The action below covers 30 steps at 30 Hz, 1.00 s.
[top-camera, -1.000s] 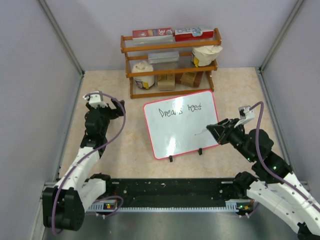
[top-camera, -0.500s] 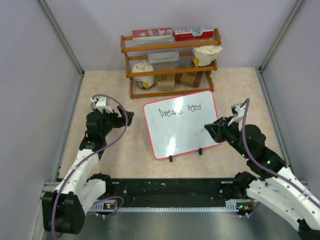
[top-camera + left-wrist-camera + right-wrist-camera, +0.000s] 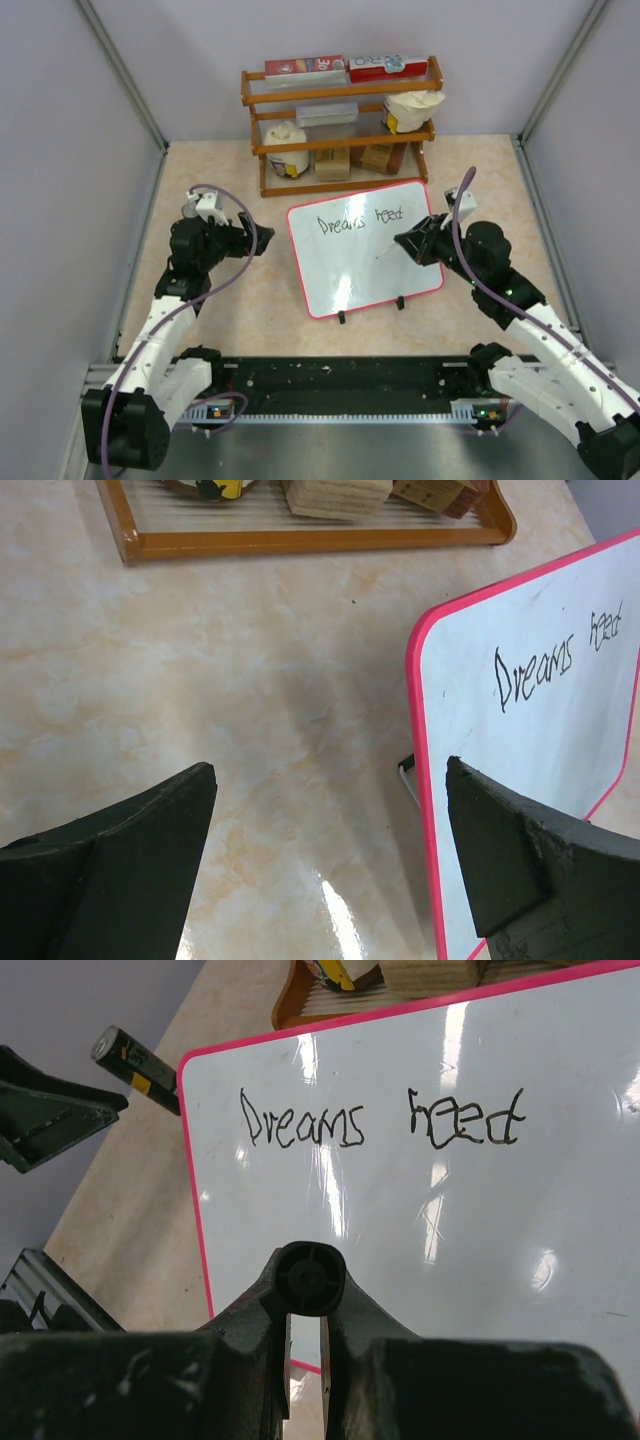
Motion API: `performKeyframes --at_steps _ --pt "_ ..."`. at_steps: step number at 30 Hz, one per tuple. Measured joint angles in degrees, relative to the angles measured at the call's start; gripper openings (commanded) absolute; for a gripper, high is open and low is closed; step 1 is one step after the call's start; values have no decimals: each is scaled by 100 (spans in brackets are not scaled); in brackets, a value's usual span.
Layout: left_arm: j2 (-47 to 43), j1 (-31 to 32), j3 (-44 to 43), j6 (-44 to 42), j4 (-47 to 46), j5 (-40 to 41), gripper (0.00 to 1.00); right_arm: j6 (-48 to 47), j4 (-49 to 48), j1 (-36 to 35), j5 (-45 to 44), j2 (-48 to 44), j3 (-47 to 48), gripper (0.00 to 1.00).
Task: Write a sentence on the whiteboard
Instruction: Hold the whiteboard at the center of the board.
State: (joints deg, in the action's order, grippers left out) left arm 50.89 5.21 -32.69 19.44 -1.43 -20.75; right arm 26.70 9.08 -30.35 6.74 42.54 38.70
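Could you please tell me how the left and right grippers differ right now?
The left gripper stands wide open and empty; the right gripper is shut on a black marker. The left gripper sits just left of the whiteboard; the right gripper reaches over its right side. Both are dark and two-fingered.

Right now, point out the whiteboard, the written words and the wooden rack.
whiteboard [image 3: 335,260]: top view, bare white middle.
written words [image 3: 300,1125]: right wrist view, on "Dreams".
wooden rack [image 3: 340,93]: top view, upper rail.

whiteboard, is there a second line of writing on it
No: the whiteboard carries just one line of the sentence, reading Dreams need.
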Motion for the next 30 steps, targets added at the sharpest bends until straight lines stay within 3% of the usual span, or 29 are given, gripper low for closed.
performKeyframes --at_steps 9,30 --pt "291 0 35 151 -28 -492 99 -13 -280 428 330 46 9 0" --pt "385 -107 501 509 -297 -1047 99 -70 -345 470 68 -184 -9 0"
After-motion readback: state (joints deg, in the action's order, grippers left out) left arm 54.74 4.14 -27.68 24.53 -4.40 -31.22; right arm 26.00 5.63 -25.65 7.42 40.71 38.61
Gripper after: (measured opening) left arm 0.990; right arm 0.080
